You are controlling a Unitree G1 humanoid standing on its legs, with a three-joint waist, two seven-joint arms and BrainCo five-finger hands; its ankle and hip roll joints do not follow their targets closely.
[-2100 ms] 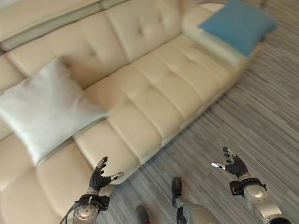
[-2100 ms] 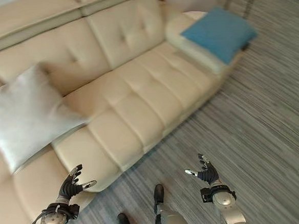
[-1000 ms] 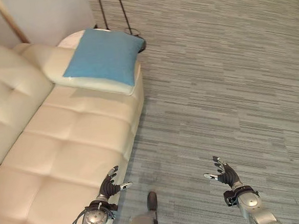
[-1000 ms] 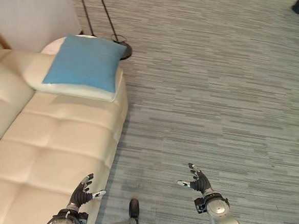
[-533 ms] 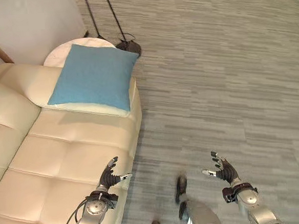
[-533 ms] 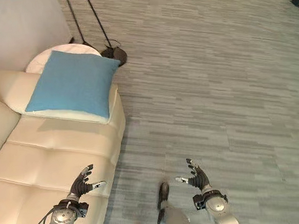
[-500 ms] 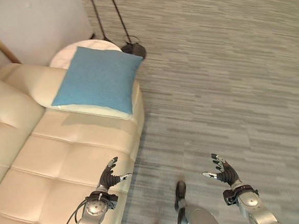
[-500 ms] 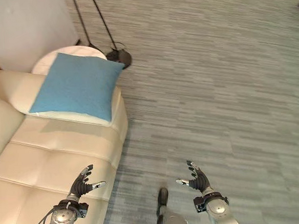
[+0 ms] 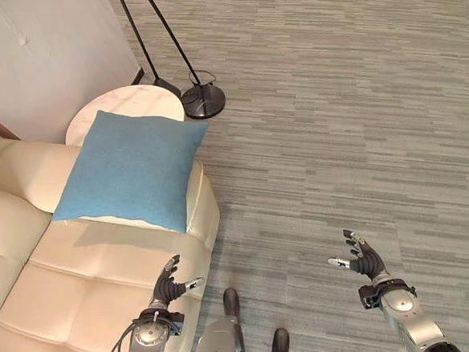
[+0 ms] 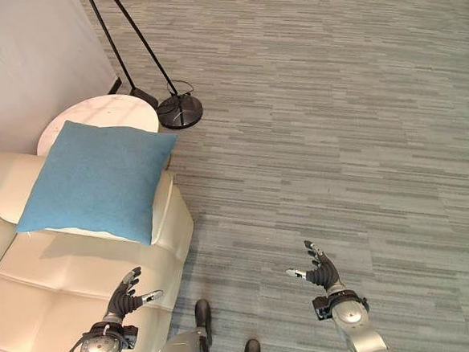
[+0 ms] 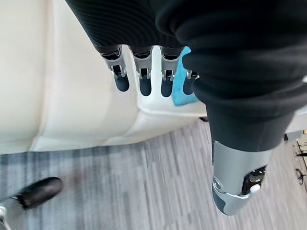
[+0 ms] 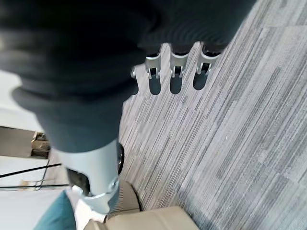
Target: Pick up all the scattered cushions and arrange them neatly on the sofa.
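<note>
Both hands are hanging empty with fingers relaxed and spread: left hand (image 9: pixel 171 288) is hovering over the front edge of the sofa (image 9: pixel 80 275), right hand (image 9: pixel 361 259) is out over the bare carpet (image 9: pixel 335 112), well apart from anything. Blue cushion (image 9: pixel 129 171) is lying flat on the sofa's end armrest, one corner overhanging toward the round side table (image 9: pixel 121 103) just behind it; a floor lamp (image 9: pixel 201 102) is standing next to that table with its poles leaning off toward the wall. Cushion is resting on the arm rather than upright against the backrest, so I'm judging it as not yet arranged, likely the next target. Hands are probably being held open and forward, ready for a two-handed grab. Next move, my guess: step closer, bring both hands to the cushion's sides. Risk: reaching past it toward the table or lamp base.
</note>
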